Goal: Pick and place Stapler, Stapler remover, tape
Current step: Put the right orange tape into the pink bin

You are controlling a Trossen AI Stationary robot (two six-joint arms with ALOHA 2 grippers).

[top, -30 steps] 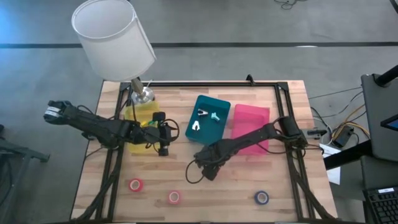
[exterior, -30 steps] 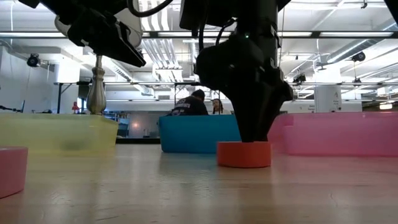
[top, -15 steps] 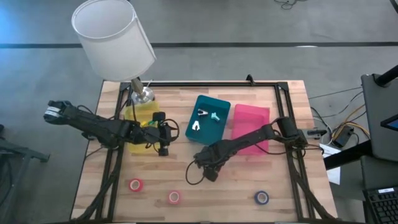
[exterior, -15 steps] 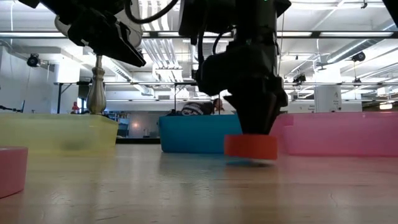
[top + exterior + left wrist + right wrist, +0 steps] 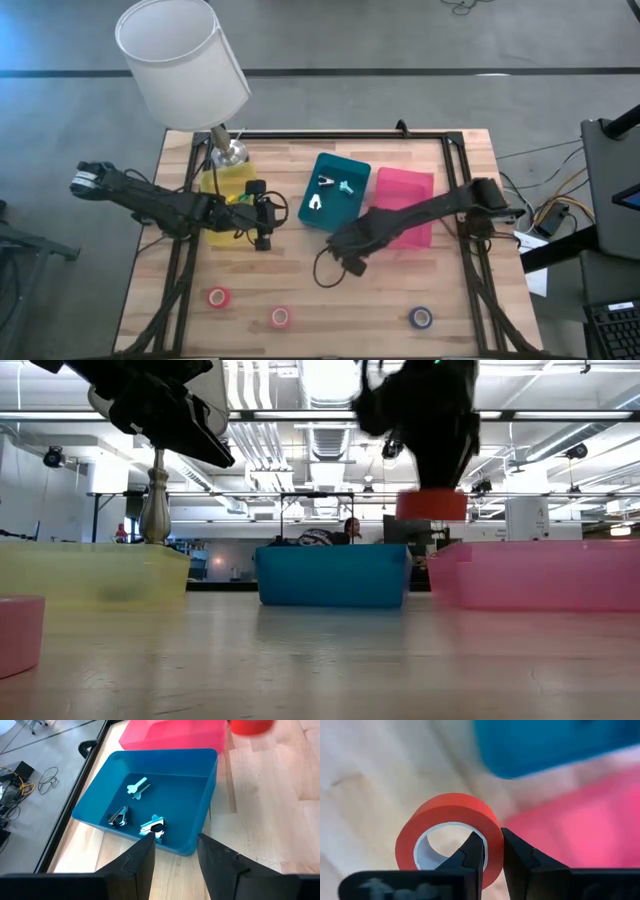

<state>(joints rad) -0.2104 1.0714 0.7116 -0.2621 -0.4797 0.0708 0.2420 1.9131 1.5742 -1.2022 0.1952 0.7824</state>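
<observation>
right end effector [image 5: 492, 851] grips a red tape roll [image 5: 447, 834] (airborne) near pink bin [image 5: 402, 206].

White-shaded lamp [image 5: 182, 55] at table corner, person [image 5: 352, 530] in background

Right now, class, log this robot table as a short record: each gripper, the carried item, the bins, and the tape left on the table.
right gripper: shut on the red tape roll, lifted above the table
left gripper: open, empty, near the teal bin
teal bin contents: three small tools
pink bin: right of the teal bin
yellow bin: beside the lamp
tape on table: two pink rolls, one blue roll
</observation>
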